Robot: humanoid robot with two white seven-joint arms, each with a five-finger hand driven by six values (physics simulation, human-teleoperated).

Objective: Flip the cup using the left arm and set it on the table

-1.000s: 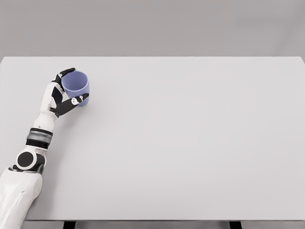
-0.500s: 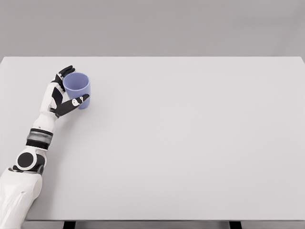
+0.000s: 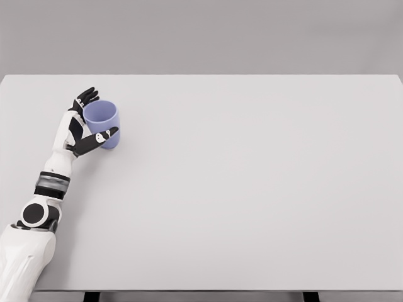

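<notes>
1. So the blue cup [image 3: 102,123] is sitting upright on the bench [image 3: 252,189], opening facing up, way over in the far-left part of the surface. You can see down into it a bit from the head view, and it looks empty.
2. The left robot hand [image 3: 80,123] is right at the cup's left side. The arm comes up from the lower-left corner, white shell with a grey band near the wrist and a black joint lower down.
3. Robot hand state: fingers are spread apart and loose. The thumb [image 3: 101,136] reaches across the front of the cup low down and overlaps its wall in the picture, while the other fingers [image 3: 85,97] poke up behind the rim on the far-left side. The cup sits in the gap between them, but they're not clamped on it; the fingers behind the rim look clear of it. Whether the thumb is actually touching the wall, I honestly can't tell from this angle.
4. Cup bottom looks flat on the bench, not tipped.
5. Right arm doesn't show up anywhere in this view.
</notes>
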